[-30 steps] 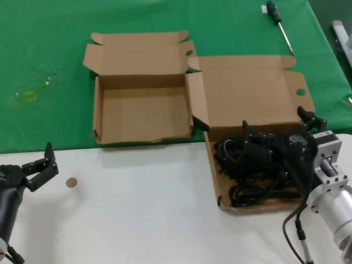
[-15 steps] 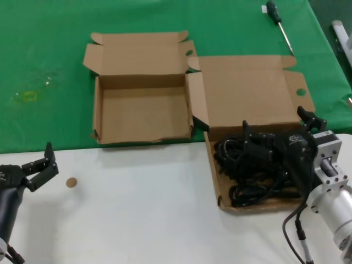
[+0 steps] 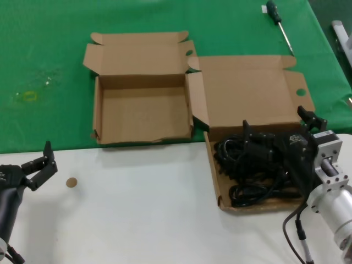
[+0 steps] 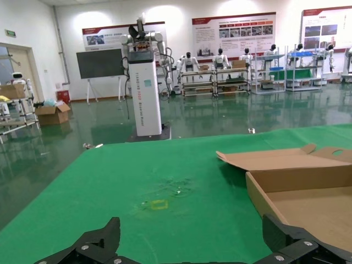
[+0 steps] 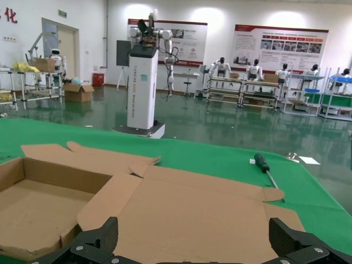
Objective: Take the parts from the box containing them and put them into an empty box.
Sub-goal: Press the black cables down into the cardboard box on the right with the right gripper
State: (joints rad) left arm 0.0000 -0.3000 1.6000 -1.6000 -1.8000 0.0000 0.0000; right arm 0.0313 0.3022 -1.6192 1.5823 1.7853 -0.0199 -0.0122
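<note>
The black power cords [image 3: 247, 176] lie tangled in the larger tall-lidded box [image 3: 247, 93] at the right. My right gripper [image 3: 273, 121] is open and hovers just above the cords, at the foot of the lid panel [image 5: 209, 214]. It holds nothing. The cords are hidden in the right wrist view, below my right gripper [image 5: 192, 231]. The smaller short-lidded box [image 3: 143, 115] stands empty to the left, touching the larger one. It also shows in the right wrist view [image 5: 33, 203] and the left wrist view [image 4: 308, 187]. My left gripper [image 3: 36, 160] is open and empty at the near left, also seen in its wrist view [image 4: 191, 231].
The smaller box sits on a green cloth [image 3: 44, 55] that covers the far half of the white table [image 3: 143, 220]. A screwdriver [image 3: 278, 22] lies at the far right, also in the right wrist view [image 5: 264, 168]. A small brown disc [image 3: 71, 182] lies near my left gripper.
My left gripper has closed very slightly. The right gripper, the cords and both boxes have not moved.
</note>
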